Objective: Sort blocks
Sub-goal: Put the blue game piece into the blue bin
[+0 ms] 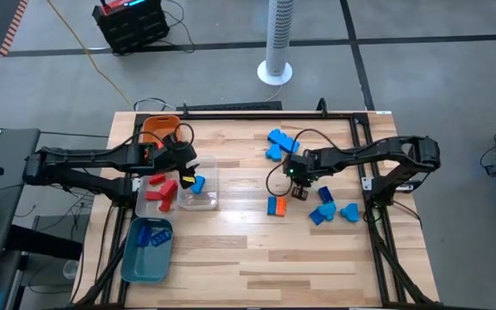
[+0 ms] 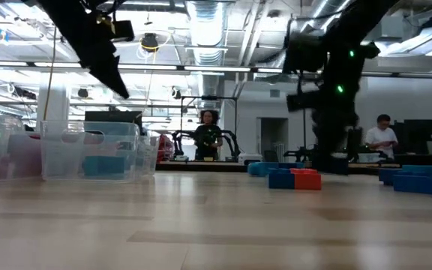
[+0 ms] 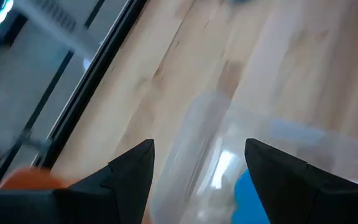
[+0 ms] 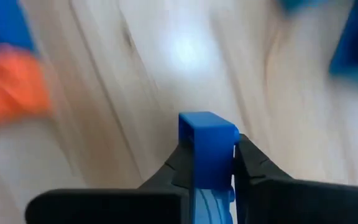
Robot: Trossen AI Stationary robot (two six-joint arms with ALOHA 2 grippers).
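While my left gripper (image 1: 188, 172) hangs with fingers apart over the clear tray (image 1: 207, 200) at the desk's (image 1: 257, 258) left, my right gripper (image 1: 300, 182) pinches a blue block (image 4: 207, 149) at right centre. Other blue blocks (image 1: 334, 211) lie just to its right; an orange-and-blue block (image 1: 276, 206) sits near its left.

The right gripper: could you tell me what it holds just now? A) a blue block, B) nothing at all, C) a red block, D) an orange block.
A: in the right wrist view the right gripper has its fingers closed on a blue block, just above the wooden table.
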